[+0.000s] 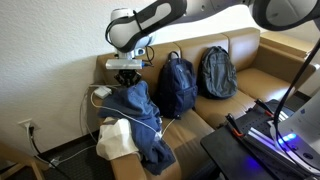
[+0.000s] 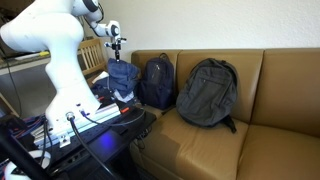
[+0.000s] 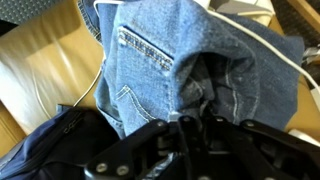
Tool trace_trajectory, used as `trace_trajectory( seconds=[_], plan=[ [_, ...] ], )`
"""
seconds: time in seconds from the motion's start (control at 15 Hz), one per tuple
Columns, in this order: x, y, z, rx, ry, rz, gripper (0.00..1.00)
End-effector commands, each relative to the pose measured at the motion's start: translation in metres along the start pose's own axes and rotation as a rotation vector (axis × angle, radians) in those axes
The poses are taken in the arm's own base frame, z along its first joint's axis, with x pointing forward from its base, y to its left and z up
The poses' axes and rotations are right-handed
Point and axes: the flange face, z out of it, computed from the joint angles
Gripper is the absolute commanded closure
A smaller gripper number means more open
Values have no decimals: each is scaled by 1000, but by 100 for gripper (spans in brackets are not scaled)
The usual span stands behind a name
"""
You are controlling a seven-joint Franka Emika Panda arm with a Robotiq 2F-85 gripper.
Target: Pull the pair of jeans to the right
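Your gripper (image 1: 127,78) hangs right over the jeans (image 1: 137,108) at the armrest end of the couch (image 1: 250,75). The jeans sit there in a blue heap that spills down over the front of the seat, and a white cloth (image 1: 117,138) lies just beside them, lower down.

In an exterior view the gripper (image 2: 117,55) points straight down at the top of the jeans (image 2: 123,80). It is touching them.

In the wrist view you're looking down on the jeans (image 3: 160,60), with a back pocket and a stitched waistband showing. A raised fold is bunched up right at the gripper (image 3: 190,130). The gripper is dark and blurred along the bottom of that view, but its jaws are closed on that fold.

A dark backpack (image 1: 177,85) stands upright just beside the jeans. A grey backpack (image 1: 217,72) leans on the couch back next to it, on the side away from the jeans.
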Motion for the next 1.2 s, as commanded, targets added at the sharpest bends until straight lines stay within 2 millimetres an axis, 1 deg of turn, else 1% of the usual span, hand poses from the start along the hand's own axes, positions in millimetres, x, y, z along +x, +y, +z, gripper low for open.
trace_trajectory(
  seconds=[0.0, 0.13, 0.27, 0.33, 0.4, 0.47, 0.6, 0.67, 0.73, 0.8, 0.87, 0.93, 1.0, 1.13],
  plan=[
    [5, 43, -49, 14, 94, 178, 97],
    [10, 63, -77, 43, 125, 291, 97],
    [14, 80, -106, 127, 160, 373, 97],
    [11, 89, -118, 160, 147, 256, 97],
    [0, 97, -130, 146, 129, 155, 97],
    [20, 69, -110, 126, 145, 258, 90],
    [8, 82, -125, 135, 124, 198, 90],
    [9, 84, -114, 94, 148, 186, 97],
    [25, 89, -110, 76, 213, 224, 97],
    [43, 97, -121, 95, 277, 281, 97],
    [60, 113, -141, 110, 327, 306, 97],
    [78, 117, -156, 122, 375, 343, 97],
    [87, 129, -181, 144, 416, 381, 97],
    [101, 146, -224, 189, 475, 473, 97]
  ],
)
